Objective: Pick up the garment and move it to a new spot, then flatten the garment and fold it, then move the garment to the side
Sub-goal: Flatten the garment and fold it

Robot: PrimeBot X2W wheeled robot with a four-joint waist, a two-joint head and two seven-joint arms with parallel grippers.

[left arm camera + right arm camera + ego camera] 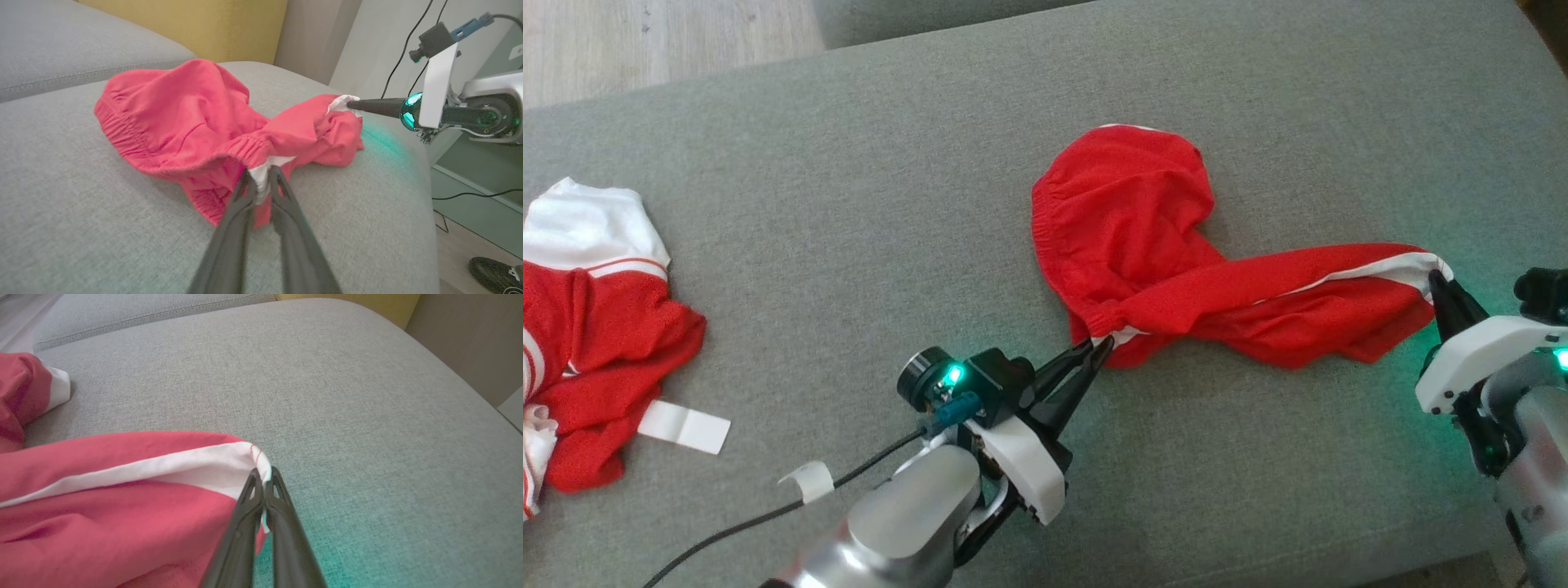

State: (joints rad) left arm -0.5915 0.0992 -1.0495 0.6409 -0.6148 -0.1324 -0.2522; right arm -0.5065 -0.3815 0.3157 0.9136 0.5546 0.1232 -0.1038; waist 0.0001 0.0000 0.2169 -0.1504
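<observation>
A crumpled red-and-white garment (596, 327) is lying at the left edge of the grey cushion (849, 204). The left hand (1097, 347) is pinching the waistband end of the red shorts (1127, 229), which are lying twisted mid-cushion. The right hand (1437, 282) is pinching their white-striped corner.
</observation>
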